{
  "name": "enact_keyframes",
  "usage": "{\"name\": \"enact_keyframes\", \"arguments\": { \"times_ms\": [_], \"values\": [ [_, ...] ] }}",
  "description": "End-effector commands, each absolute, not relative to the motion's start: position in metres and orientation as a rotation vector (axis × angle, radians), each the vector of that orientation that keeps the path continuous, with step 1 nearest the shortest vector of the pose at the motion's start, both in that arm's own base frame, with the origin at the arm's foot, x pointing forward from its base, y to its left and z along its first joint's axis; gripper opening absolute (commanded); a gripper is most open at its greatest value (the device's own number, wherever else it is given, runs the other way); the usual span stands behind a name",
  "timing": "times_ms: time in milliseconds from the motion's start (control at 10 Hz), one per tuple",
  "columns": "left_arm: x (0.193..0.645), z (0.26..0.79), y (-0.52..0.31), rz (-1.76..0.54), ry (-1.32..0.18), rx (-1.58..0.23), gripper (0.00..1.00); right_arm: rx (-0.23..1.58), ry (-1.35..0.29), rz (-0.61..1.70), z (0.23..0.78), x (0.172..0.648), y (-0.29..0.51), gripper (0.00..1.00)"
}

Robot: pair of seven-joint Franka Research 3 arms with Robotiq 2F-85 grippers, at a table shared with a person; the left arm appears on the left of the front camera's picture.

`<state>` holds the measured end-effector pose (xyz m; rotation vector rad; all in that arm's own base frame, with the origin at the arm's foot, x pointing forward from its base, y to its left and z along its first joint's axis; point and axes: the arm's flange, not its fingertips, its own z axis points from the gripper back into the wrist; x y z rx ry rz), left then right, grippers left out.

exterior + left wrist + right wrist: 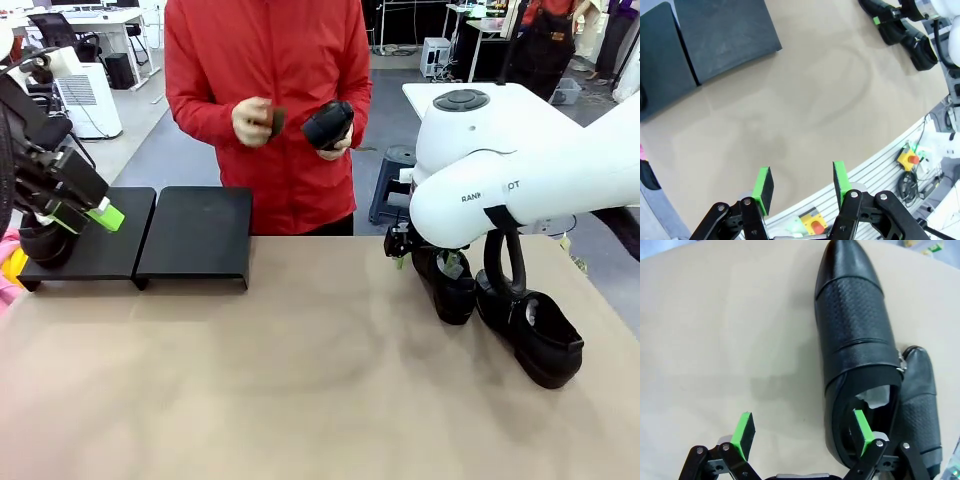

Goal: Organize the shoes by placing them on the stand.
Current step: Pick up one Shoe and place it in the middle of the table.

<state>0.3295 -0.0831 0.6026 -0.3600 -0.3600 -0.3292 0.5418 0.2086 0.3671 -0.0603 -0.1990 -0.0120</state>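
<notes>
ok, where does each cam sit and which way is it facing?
Front: fixed between the arms, faces across the table to a person with a held shoe; left gripper near the stand, right arm above the shoe pair.
Left wrist: high, angled down at table, stand and shoe pair; left gripper's open jaws at the bottom.
Right wrist: close, straight down on the shoe pair; right gripper open, one pad over a shoe's opening.
Shared: all three show the shoe pair; front and left wrist share the stand.

Four black shoes, a low black stand (190, 235) of two separate platforms.
One glossy shoe (40, 250) sits on the stand's left section; two shoes (447, 288) (540, 340) rest well right; another shoe (328, 123) is aloft behind.
</notes>
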Motion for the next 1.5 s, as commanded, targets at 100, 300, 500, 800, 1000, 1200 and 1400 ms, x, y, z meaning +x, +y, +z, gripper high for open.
{"name": "enact_keyframes", "arguments": {
  "times_ms": [100, 300, 500, 800, 1000, 1200, 1400],
  "values": [
    [0.329, 0.603, -0.082, -0.343, -0.358, -0.384, 0.64, -0.033, -0.146, 0.024, 0.361, 0.551, 0.204, 1.00],
    [0.329, 0.603, -0.082, -0.343, -0.358, -0.384, 0.64, -0.038, -0.124, 0.037, 0.350, 0.554, 0.202, 1.00],
    [0.329, 0.603, -0.082, -0.343, -0.358, -0.384, 0.64, -0.038, -0.107, 0.050, 0.341, 0.555, 0.200, 1.00],
    [0.329, 0.603, -0.082, -0.343, -0.358, -0.384, 0.64, -0.032, -0.105, 0.046, 0.336, 0.557, 0.194, 0.80],
    [0.329, 0.603, -0.082, -0.343, -0.358, -0.384, 0.64, -0.051, -0.129, 0.036, 0.338, 0.558, 0.192, 0.41],
    [0.329, 0.603, -0.082, -0.343, -0.358, -0.384, 0.64, -0.054, -0.134, 0.034, 0.338, 0.558, 0.191, 0.01],
    [0.329, 0.603, -0.082, -0.343, -0.358, -0.384, 0.64, -0.078, -0.147, 0.017, 0.338, 0.558, 0.190, 0.00]
  ]
}}
